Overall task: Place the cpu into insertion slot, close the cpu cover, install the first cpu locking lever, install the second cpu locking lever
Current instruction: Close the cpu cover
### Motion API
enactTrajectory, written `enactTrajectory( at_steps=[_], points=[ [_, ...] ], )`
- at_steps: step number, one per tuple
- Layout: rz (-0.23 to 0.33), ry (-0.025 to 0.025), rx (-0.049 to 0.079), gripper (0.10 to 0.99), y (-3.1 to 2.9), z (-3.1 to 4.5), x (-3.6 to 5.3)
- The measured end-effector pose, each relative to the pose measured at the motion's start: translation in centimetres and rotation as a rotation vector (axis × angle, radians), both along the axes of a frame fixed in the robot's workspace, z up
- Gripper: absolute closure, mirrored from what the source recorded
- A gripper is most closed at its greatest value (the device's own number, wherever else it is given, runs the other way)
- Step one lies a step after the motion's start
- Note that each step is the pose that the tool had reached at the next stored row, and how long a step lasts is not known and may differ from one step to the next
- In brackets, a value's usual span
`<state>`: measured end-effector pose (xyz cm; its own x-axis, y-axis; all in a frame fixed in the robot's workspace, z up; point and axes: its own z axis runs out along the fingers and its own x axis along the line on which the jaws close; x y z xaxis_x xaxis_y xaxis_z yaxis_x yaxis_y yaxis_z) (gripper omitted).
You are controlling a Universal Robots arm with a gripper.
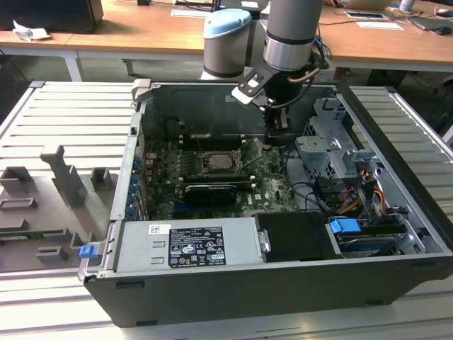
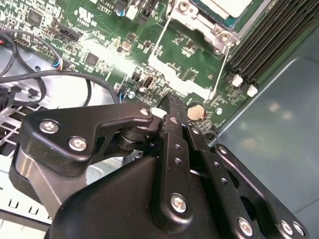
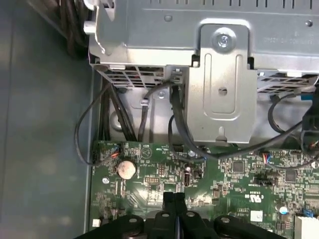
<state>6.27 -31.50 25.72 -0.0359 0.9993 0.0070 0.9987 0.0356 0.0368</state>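
Over the grey bench (image 1: 42, 113), your end effector (image 3: 173, 196) is closed, empty; the cpu (image 2: 224, 6) looks light, fragile: grip edges.

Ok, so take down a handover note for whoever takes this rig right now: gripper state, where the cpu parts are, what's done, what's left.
Gripper: shut, holding nothing, low over the motherboard near the coin cell, off to one side of the socket.
Cpu: seated in the insertion slot.
Cpu cover: appears to lie down over the chip.
Locking levers: both wire levers seem to stand free, unlatched.
Done: cpu placed, cover apparently closed.
Left: both levers.
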Motion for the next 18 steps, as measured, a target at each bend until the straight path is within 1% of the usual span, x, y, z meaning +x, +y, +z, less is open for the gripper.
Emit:
enactTrajectory(
  at_steps=[4,5,7,9,10,11,13,18],
  points=[
    [0.0,0.0001,-0.002,0.98,0.07,-0.84,0.11],
    [0.0,0.0007,-0.003,0.98,0.07,-0.96,0.11],
    [0.0,0.0026,-0.003,0.98,0.06,-0.97,0.07],
    [0.0,0.0057,-0.002,0.98,0.07,-0.98,-0.05],
    [0.0,0.0107,-0.002,0.98,0.06,-0.98,-0.18],
    [0.0,0.013,-0.002,0.98,0.06,-0.97,-0.32],
    [0.0,0.0157,0.0,0.98,0.07,-0.95,-0.62],
    [0.0,0.0158,0.0,0.98,0.06,-0.95,-1.57]
  ],
)
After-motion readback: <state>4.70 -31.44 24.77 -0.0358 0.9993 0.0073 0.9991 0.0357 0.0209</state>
